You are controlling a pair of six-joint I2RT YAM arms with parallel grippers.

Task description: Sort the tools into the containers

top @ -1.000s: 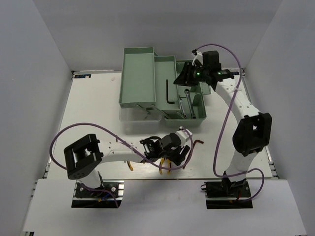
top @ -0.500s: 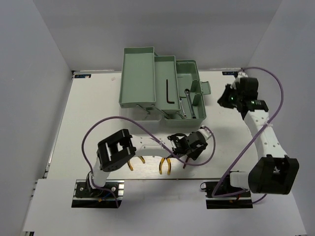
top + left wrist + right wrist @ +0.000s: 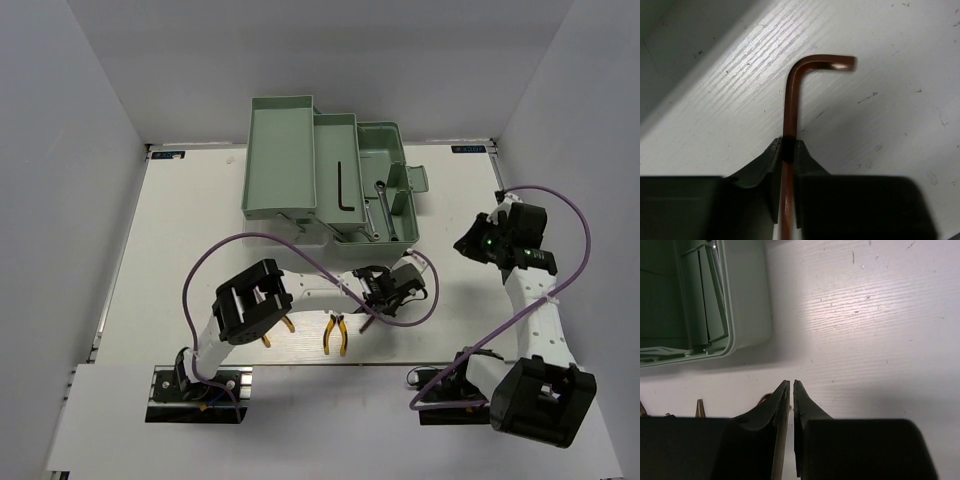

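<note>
My left gripper (image 3: 788, 147) is shut on the long shaft of a reddish-brown L-shaped hex key (image 3: 791, 95), which lies on the white table with its short leg pointing right. From above, this gripper (image 3: 398, 288) sits just in front of the pale green toolbox (image 3: 382, 243) and covers the key. Another dark hex key (image 3: 345, 190) lies in the middle tray. Silver wrenches (image 3: 380, 205) rest in the base. My right gripper (image 3: 791, 385) is shut with nothing in it, hovering right of the toolbox (image 3: 745, 300); from above, the right gripper (image 3: 464, 245) shows there too.
Yellow-handled pliers (image 3: 335, 333) lie near the front edge, and a second pair (image 3: 268, 337) shows partly under my left arm. The left tray (image 3: 278, 160) holds nothing visible. White walls enclose the table on three sides. A purple cable loops around each arm.
My left gripper shifted right and closed on the hex key. The right arm swung away from the toolbox, down to the right side of the table, and its jaws shut.
</note>
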